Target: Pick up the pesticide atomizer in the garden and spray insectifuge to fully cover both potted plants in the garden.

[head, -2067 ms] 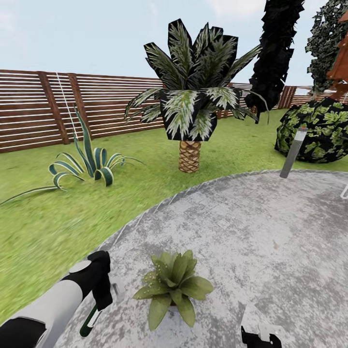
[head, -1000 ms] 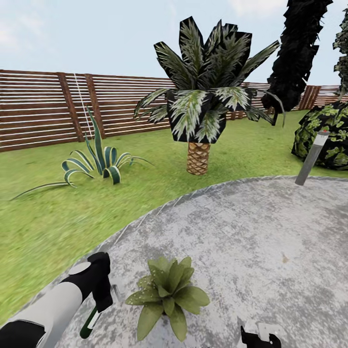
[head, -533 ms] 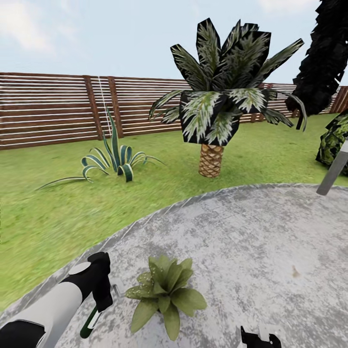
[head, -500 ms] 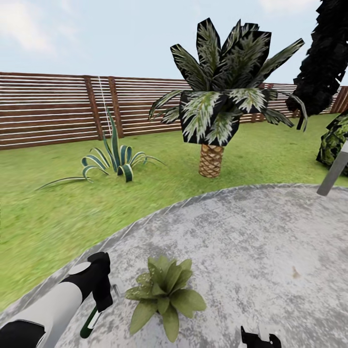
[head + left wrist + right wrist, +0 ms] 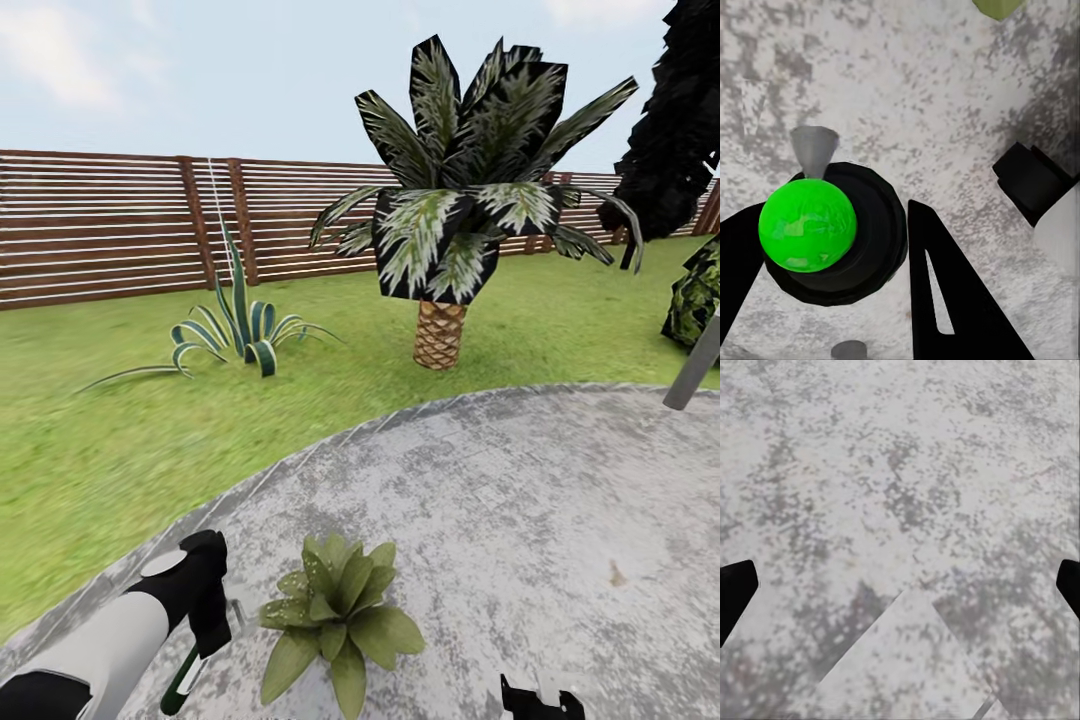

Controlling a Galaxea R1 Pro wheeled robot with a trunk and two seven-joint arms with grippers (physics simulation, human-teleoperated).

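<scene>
- Your left gripper point(image 5: 825, 247) is clamped round the pesticide atomizer point(image 5: 808, 225) w/ a finger each side of the green cap; in the head view the bottle hangs below that wrist, just beside the potted plant point(image 5: 335, 625) on the grey patio point(image 5: 520, 500).
- Risk 1: nozzle aim. The grey spout points out roughly level over the paving, not the leaves (judging from the left wrist view), so a squirt now probably wets stone & the plant stays uncovered.
- Risk 2: grip sits high, near the cap. Tilt the wrist fast & the bottle could swivel or slip between the fingers.
- Risk 3: you're close to the rosette. Swing the arm across low & you may knock the tiny pot over.
- Right gripper point(image 5: 900, 585) is spread wide & empty above bare paving; keep it clear of the leaves.
- Only one speckled plant is in sight, so you'll have to go find the 2nd; don't mistake the palm point(image 5: 465, 215) or striped agave point(image 5: 235, 335) for it.
</scene>
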